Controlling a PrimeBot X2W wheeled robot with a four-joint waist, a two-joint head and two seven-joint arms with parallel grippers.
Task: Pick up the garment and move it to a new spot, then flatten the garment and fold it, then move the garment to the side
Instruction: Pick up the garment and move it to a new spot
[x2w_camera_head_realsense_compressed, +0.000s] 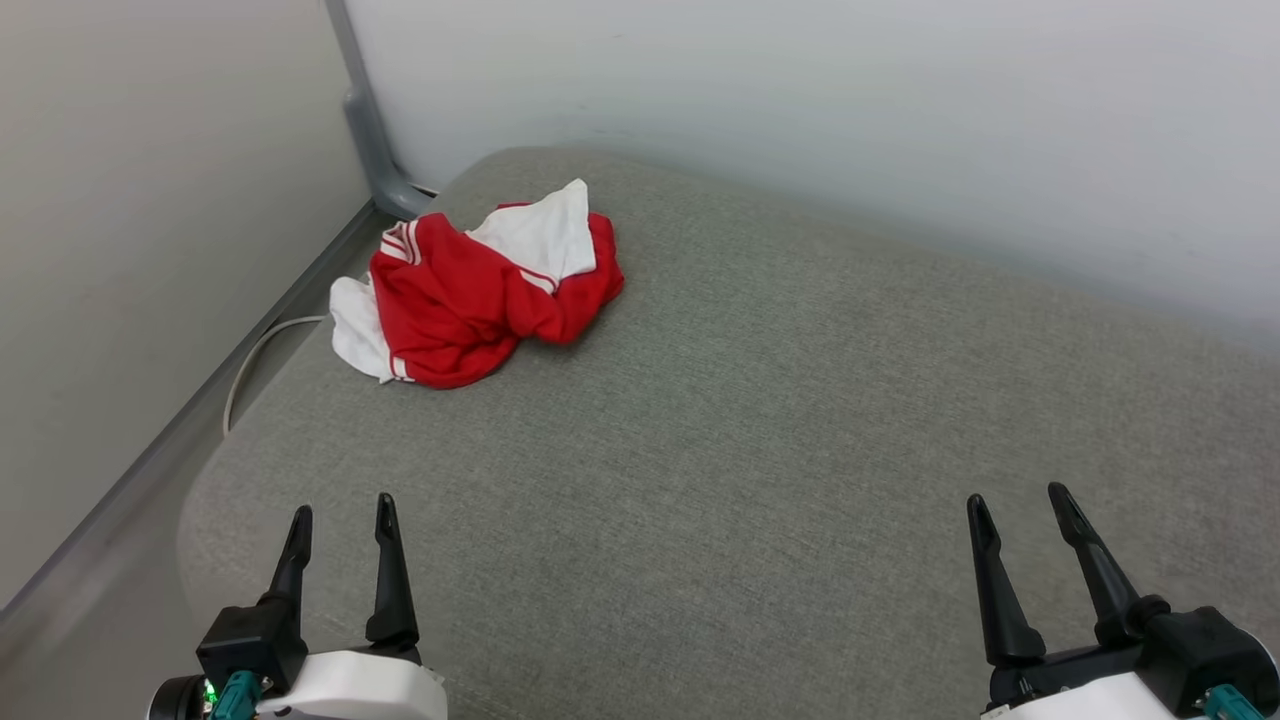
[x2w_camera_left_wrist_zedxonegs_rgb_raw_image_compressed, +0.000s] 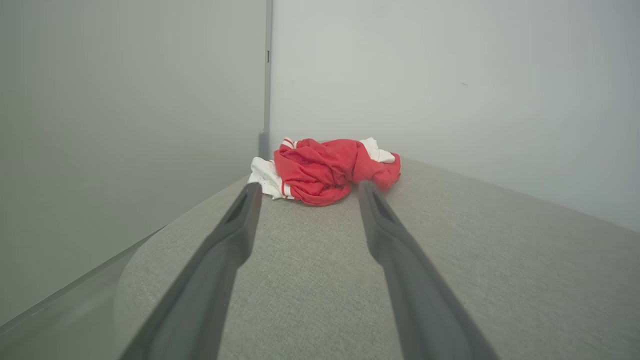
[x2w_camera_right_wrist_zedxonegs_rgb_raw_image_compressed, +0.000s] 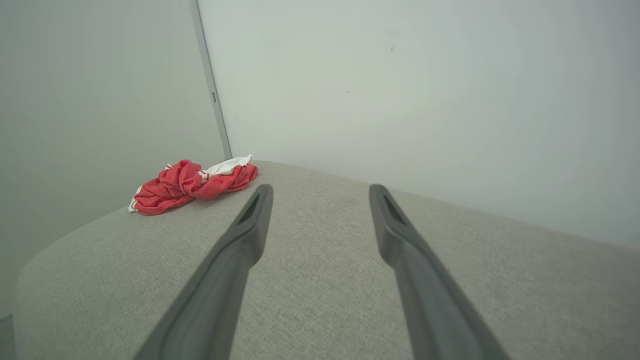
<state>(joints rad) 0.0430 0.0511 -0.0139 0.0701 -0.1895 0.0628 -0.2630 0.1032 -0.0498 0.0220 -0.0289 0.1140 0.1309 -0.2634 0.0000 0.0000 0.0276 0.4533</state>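
Note:
The garment (x2w_camera_head_realsense_compressed: 470, 295) is a red T-shirt with white sleeve ends and striped trim, lying crumpled in a heap at the far left corner of a grey fabric surface (x2w_camera_head_realsense_compressed: 760, 440). In the left wrist view the garment (x2w_camera_left_wrist_zedxonegs_rgb_raw_image_compressed: 325, 170) sits straight ahead, beyond the fingertips. From the right wrist it appears as a low red heap, the garment (x2w_camera_right_wrist_zedxonegs_rgb_raw_image_compressed: 192, 185) lying far off to the left. My left gripper (x2w_camera_head_realsense_compressed: 343, 505) stands open at the near left edge, well short of the cloth. At the near right my right gripper (x2w_camera_head_realsense_compressed: 1018, 498) is open too, with nothing between its fingers.
Pale walls close in on the left and behind the grey surface. A grey post (x2w_camera_head_realsense_compressed: 370, 120) rises in the corner behind the shirt. A white cable (x2w_camera_head_realsense_compressed: 255, 355) curls in the gap along the surface's left edge.

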